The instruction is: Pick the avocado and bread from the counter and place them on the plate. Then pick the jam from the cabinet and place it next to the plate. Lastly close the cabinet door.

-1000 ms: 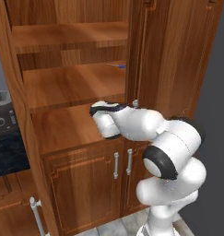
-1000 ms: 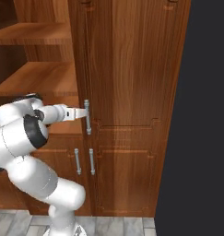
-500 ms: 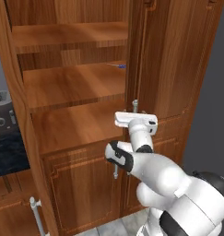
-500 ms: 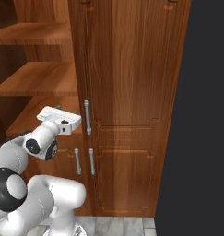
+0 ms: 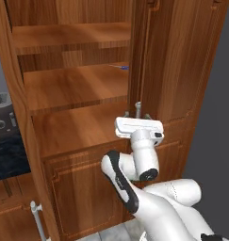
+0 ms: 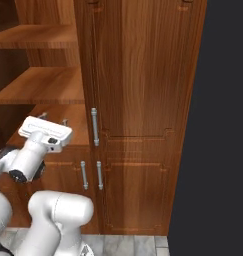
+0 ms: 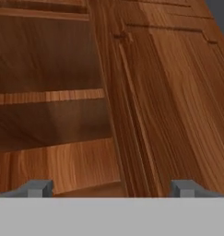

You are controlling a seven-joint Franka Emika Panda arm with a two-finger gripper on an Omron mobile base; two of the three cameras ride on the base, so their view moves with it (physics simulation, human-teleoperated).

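The cabinet (image 5: 78, 84) shows bare wooden shelves on its left half. Right of them stands the tall cabinet door (image 6: 138, 70) with its vertical silver bar handle (image 6: 94, 126). My gripper (image 5: 137, 115) hovers open just in front of the lowest shelf, left of that handle and apart from it, with nothing between its fingers. It also appears as the gripper (image 6: 53, 119) from the right, and as the gripper (image 7: 111, 188) in the hand view, facing the door's edge (image 7: 132, 106). A strip of the counter (image 5: 3, 160) shows far left. Avocado, bread, plate and jam are out of view.
Two small lower doors with bar handles (image 6: 91, 175) sit below the shelves. A grey appliance (image 5: 0, 117) stands on the counter at the far left. A small blue sliver (image 5: 120, 67) shows on the middle shelf at the door's edge. Dark wall lies right of the cabinet.
The hand has drawn back from the door handle and swung round to point at the cabinet from the front. The arm's elbow has dropped low. The jaws have opened a little wider.
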